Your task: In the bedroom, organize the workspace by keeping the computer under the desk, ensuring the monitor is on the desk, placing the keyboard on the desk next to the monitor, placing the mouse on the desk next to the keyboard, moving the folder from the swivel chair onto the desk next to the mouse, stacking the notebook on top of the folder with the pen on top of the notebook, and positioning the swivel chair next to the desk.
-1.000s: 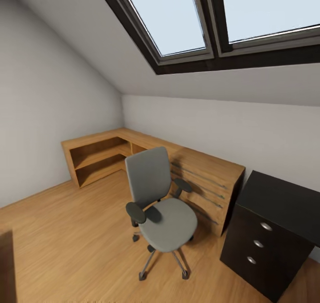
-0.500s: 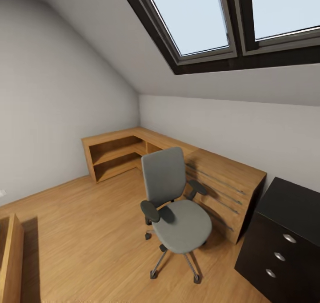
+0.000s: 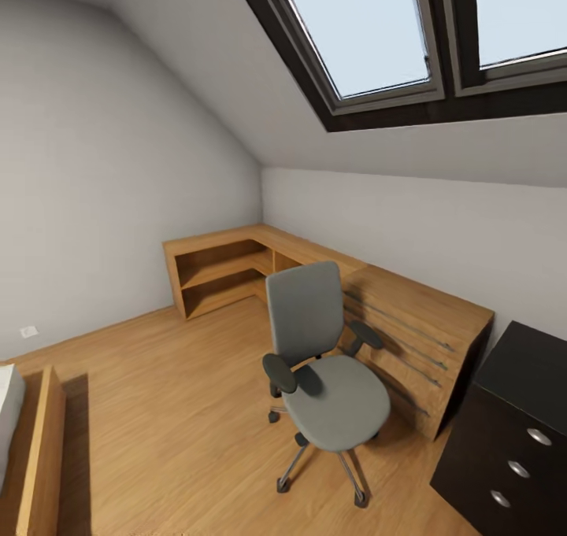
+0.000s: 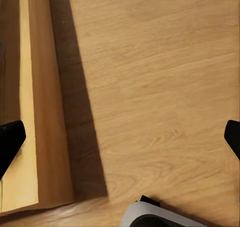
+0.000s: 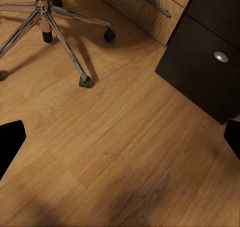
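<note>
Sloped white walls with skylights [image 3: 378, 32] rise over a wood floor [image 3: 173, 410] and an L-shaped wooden shelf unit [image 3: 228, 264].

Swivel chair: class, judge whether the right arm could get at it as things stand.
Probably not yet. The right gripper hangs open over bare floor, apart from the swivel chair; nothing blocks the way.

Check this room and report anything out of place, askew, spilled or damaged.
Nothing looks spilled, tipped or damaged. The swivel chair stands upright on the wood floor, its seat bare, in front of the light-wood corner unit rather than drawn up to the black drawer unit of the desk.
</note>
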You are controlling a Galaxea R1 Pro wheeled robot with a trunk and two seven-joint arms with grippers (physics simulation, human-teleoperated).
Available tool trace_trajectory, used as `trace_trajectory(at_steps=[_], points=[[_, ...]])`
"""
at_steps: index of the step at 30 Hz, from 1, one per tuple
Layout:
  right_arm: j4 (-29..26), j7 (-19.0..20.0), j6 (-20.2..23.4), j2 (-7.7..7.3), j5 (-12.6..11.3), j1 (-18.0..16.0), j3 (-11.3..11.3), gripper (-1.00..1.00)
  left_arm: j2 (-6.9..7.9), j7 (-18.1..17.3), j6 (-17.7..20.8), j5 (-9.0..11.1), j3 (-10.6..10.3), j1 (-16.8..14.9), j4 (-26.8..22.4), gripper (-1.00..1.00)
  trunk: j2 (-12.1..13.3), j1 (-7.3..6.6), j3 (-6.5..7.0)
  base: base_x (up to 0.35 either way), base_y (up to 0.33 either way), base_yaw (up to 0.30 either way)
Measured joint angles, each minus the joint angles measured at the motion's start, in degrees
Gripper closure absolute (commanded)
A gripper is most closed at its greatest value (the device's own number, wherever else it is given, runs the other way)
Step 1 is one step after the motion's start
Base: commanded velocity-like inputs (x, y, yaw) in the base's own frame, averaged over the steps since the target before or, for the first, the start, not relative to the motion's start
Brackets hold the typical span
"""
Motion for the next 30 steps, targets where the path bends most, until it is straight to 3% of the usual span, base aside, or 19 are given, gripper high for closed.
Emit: trace_trajectory(at_steps=[4,9,18,30], points=[[0.00,0.00,0.00,0.06,0.01,0.00,0.04,-1.00,-0.59,-0.05,-4.57,0.01,-0.06,0.00,2.00,-1.00,0.00,0.00,0.00,0.000,0.000,0.137],[0.00,0.00,0.00,0.08,0.01,0.00,0.08,-1.00,-0.63,-0.12,-5.05,0.01,-0.20,0.00,2.28,-1.00,0.00,0.00,0.00,0.000,0.000,0.086],[0.00,-0.01,0.06,0.09,0.00,0.00,0.06,-1.00,-0.64,-0.20,-2.92,0.01,-0.24,0.00,2.51,-1.00,0.00,0.00,0.00,0.000,-0.100,0.033],[-0.01,0.00,0.06,0.09,-0.02,0.00,0.02,-1.00,-0.63,-0.19,-0.44,-0.12,-0.25,0.00,2.52,-1.00,0.00,0.00,0.00,0.000,-0.119,0.222]])
